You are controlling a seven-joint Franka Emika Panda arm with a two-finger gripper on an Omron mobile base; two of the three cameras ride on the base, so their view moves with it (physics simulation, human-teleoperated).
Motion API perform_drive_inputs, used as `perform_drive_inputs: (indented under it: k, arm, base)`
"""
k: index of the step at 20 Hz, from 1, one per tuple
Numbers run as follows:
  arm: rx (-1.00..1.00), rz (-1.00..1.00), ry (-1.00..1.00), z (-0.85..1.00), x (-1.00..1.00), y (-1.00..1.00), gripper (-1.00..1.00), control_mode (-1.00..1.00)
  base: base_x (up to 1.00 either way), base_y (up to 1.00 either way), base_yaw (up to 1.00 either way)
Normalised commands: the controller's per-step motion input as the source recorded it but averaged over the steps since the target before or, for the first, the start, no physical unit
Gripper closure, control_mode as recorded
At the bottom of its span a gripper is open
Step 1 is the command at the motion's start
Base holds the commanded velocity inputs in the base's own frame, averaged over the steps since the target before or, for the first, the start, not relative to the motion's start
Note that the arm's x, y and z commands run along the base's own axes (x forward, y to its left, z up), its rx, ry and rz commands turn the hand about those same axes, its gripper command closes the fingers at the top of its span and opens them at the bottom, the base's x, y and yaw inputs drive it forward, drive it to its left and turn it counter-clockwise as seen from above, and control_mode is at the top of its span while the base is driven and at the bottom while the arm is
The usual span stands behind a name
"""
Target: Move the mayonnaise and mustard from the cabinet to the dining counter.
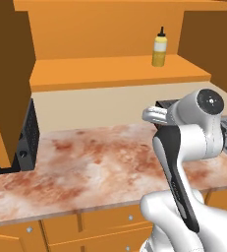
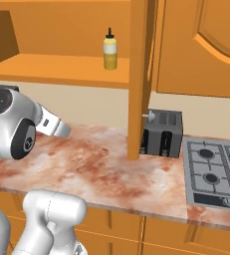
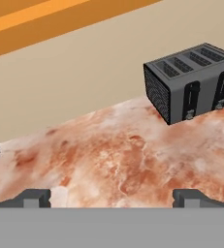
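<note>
Mustard (image 1: pixel 159 47) stands upright on the orange shelf (image 1: pixel 110 71) inside the open cabinet (image 2: pixel 76 30), toward the shelf's right end in the left base view, at about 11 o'clock from the arm's elbow; yellow body, paler shoulder, thin black nozzle on top. In the right base view the same bottle (image 2: pixel 110 49) sits just left of the cabinet's open door, seen edge-on. An open cabinet door (image 1: pixel 7 74) hangs at 9 o'clock in the left base view, dark brown on its inner face. Below the shelf, a beige wall, then the reddish marbled table (image 1: pixel 95 162). A dark grey four-slot toaster (image 2: pixel 161 132) stands on the table right of the edge-on door; in the hand view it lies at 2 o'clock. A grey gas hob (image 2: pixel 213 172) is set into the table at 3 o'clock in the right base view. A black appliance (image 1: pixel 26 142) stands on the table under the open door. Gripper (image 3: pixel 111 197) hangs above the table, well below the shelf and apart from the mustard, jaws spread wide, nothing between them; both dark fingertips (image 3: pixel 33 197) show at 6 o'clock in the hand view.
</note>
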Motion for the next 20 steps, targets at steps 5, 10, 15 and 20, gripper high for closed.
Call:
perform_drive_inputs:
  k: [5,10,15,20]
  arm:
    - [0.0,0.0,0.0,0.0,0.0,0.0,-1.0,1.0]
    - [0.0,0.0,-0.04,0.28,0.0,0.0,-1.0,-1.0]
    - [0.0,-0.01,-0.11,0.54,-0.1,0.0,-1.0,-1.0]
    - [0.0,-0.02,-0.05,0.51,-0.01,0.0,-1.0,-1.0]
  base:
    - [0.13,0.0,0.0]
    - [0.0,0.0,0.0]
    - [0.0,0.0,0.0]
    - [0.0,0.0,0.0]
